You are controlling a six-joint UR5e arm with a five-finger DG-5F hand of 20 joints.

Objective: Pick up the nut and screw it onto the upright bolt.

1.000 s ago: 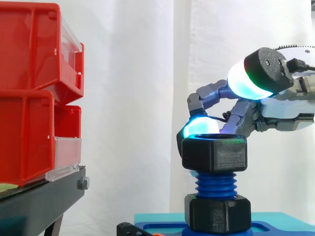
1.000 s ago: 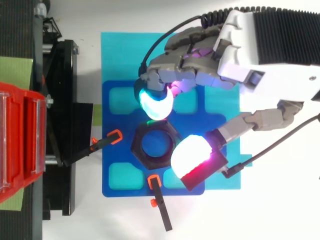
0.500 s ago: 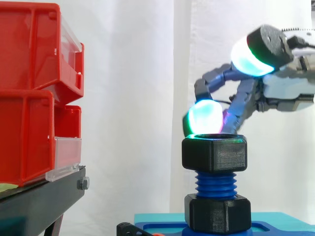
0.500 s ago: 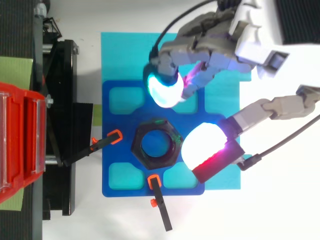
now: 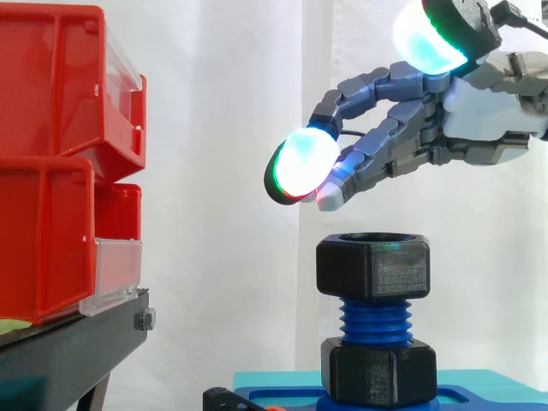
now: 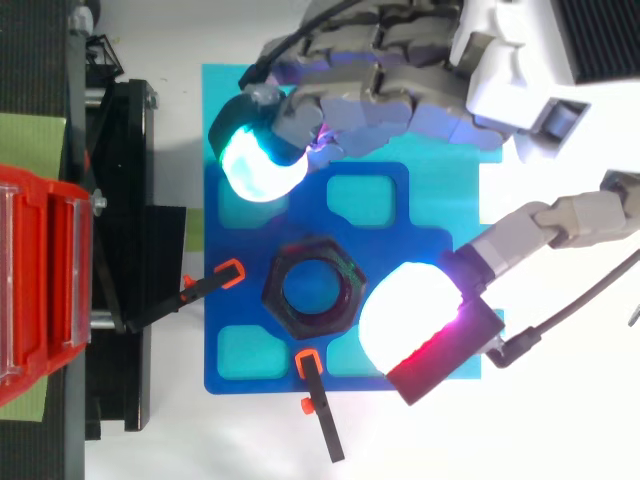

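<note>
**On the bolt's top thread: nut seated, hand off it**

At the upper end of the blue bolt, level and square: the black nut, with bare thread showing between it and the black collar at the foot. By that gap, judged only started, not run down.

Above the nut and apart from it: the hand, relaxed, grasping nothing. Fingers reaching forward in a loose fan, one glowing pad out past the nut, thumb pad swung wide to the other side. Probably spread like this so as to come down astride the nut's flats (a guess from the span, no more).

Under the bolt: a blue plate on a cyan mat, with orange-tipped clamps at the plate's edges. Likely there to keep the bolt upright and stop it turning with the nut.

At the side, well apart: red bins, no part in this step.
</note>
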